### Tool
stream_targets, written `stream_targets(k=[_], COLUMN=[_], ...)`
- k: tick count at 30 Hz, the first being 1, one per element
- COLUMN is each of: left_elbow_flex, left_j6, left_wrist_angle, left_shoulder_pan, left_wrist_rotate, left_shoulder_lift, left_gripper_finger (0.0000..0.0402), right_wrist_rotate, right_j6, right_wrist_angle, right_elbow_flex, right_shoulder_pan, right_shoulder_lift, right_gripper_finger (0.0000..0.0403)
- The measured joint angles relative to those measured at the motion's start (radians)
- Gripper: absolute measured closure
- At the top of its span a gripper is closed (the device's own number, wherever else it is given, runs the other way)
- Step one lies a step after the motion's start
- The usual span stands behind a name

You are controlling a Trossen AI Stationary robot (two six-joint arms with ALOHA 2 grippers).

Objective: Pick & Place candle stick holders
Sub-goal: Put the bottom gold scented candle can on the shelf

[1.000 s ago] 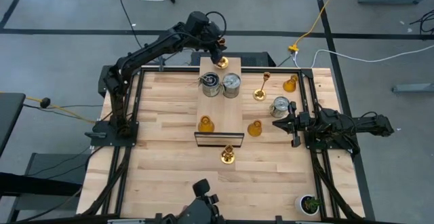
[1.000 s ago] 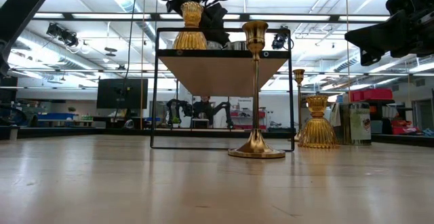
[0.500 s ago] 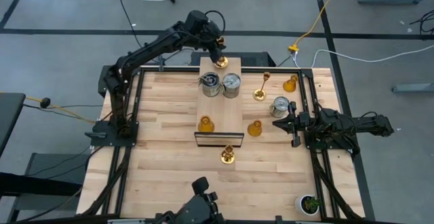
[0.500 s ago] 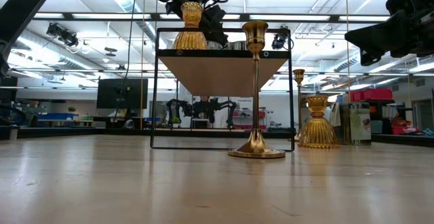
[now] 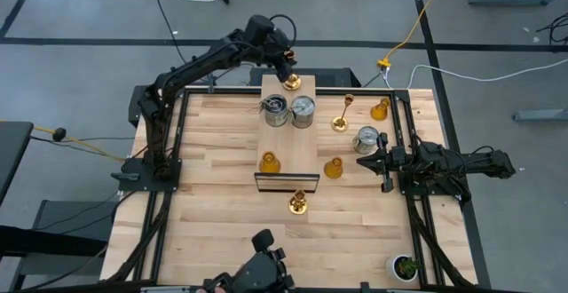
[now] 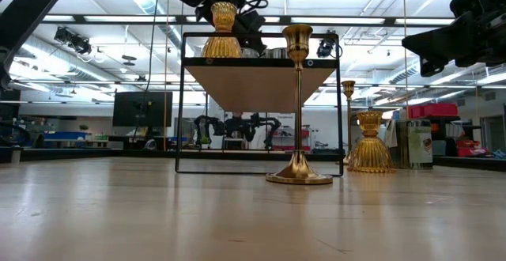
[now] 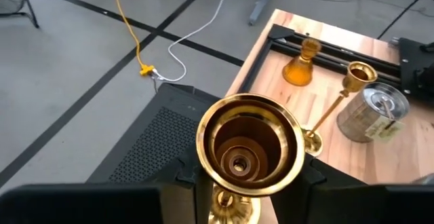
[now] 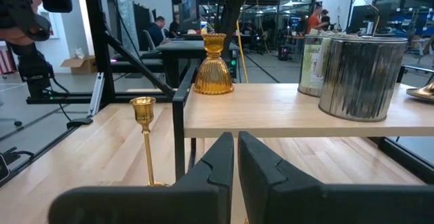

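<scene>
fingers of the left gripper (image 5: 286,69) sit either side of a gold candlestick (image 5: 291,83) at the far end of the raised shelf (image 5: 288,155); in the left wrist view they flank its stem just under the cup (image 7: 248,144), but whether they pinch it or have let go i cannot tell. the candlestick stands upright on the shelf edge, so this looks like the moment of setting it down, with the arm reaching from the middle of the table's left side.

two silver cans (image 5: 289,110) stand side by side in front of it on the shelf, and an amber holder (image 5: 269,162) sits nearer the front, which suggests the shelf is where the pieces get collected. a second gold candlestick (image 5: 297,204) stands on the table (image 5: 213,178) just in front of the shelf. another gold candlestick (image 5: 342,115), two amber holders (image 5: 334,168) and a third can (image 5: 366,138) wait on the table's right side.

the right gripper (image 5: 366,162) hangs near that can, fingers pressed together, holding nothing.

a can's paper label shows, but no writing is readable.
</scene>
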Motion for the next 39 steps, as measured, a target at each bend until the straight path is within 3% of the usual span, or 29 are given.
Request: stream_targets(k=[7, 14, 23, 39], left_elbow_flex=[0.000, -0.001, -0.003, -0.003], left_j6=[0.000, 0.000, -0.001, 0.000], left_wrist_angle=[0.001, 0.007, 0.000, 0.002], left_shoulder_pan=[0.004, 0.011, 0.013, 0.016], left_wrist_rotate=[-0.020, -0.017, -0.016, -0.033], left_shoulder_lift=[0.000, 0.011, 0.033, 0.033], left_gripper_finger=[0.0295, 0.0275, 0.0317, 0.0310], right_wrist_rotate=[0.000, 0.000, 0.003, -0.002], right_j6=[0.000, 0.000, 0.000, 0.000], right_wrist_angle=[0.000, 0.000, 0.000, 0.000], right_elbow_flex=[0.000, 0.000, 0.000, 0.000], right_shoulder_pan=[0.000, 0.000, 0.000, 0.000], right_shoulder_lift=[0.000, 0.000, 0.000, 0.000], right_gripper_finger=[0.0376, 0.0376, 0.0376, 0.0376])
